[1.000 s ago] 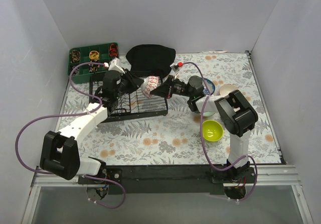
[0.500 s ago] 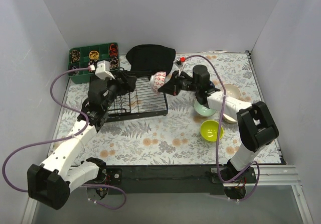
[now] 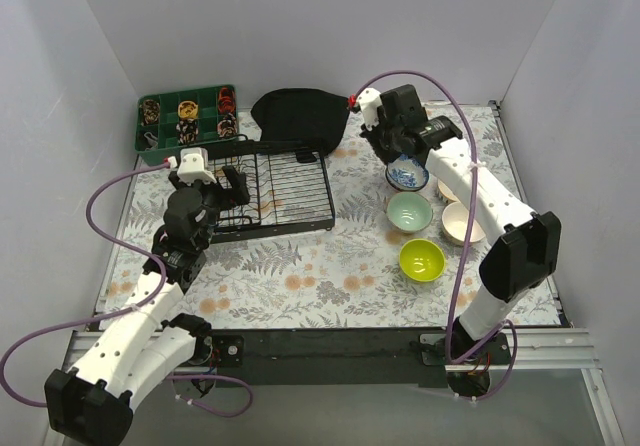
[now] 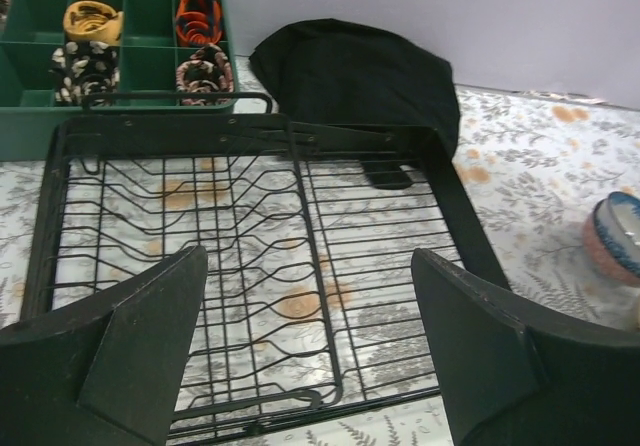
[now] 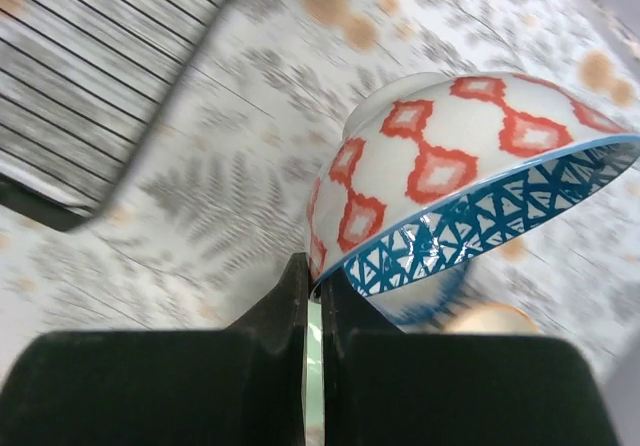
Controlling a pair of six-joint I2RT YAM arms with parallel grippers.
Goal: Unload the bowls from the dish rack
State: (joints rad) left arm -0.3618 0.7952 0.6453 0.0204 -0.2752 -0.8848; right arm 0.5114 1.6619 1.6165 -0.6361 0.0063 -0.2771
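The black wire dish rack (image 3: 275,191) (image 4: 455,206) holds no bowl. My left gripper (image 3: 232,184) (image 4: 308,258) hovers open over its near edge, nothing between the fingers. My right gripper (image 3: 393,158) (image 5: 313,281) is shut on the rim of a bowl (image 5: 470,166) (image 3: 407,176), white with red diamonds outside and blue triangles inside, held tilted over the table right of the rack. Beneath it a blue bowl (image 5: 430,296) shows blurred. A mint bowl (image 3: 410,211), a lime-green bowl (image 3: 422,259) and a cream bowl (image 3: 462,223) sit on the table.
A green compartment tray (image 3: 185,116) (image 4: 30,126) stands behind the rack's left end. A black cloth (image 3: 300,116) (image 4: 355,71) lies behind its right end. A blue-rimmed bowl (image 4: 612,238) shows at the left wrist view's right edge. White walls enclose the patterned table.
My right arm carried the patterned bowl from the rack rightward to above the bowls on the table. My left gripper opened and drew back to the rack's near-left side.
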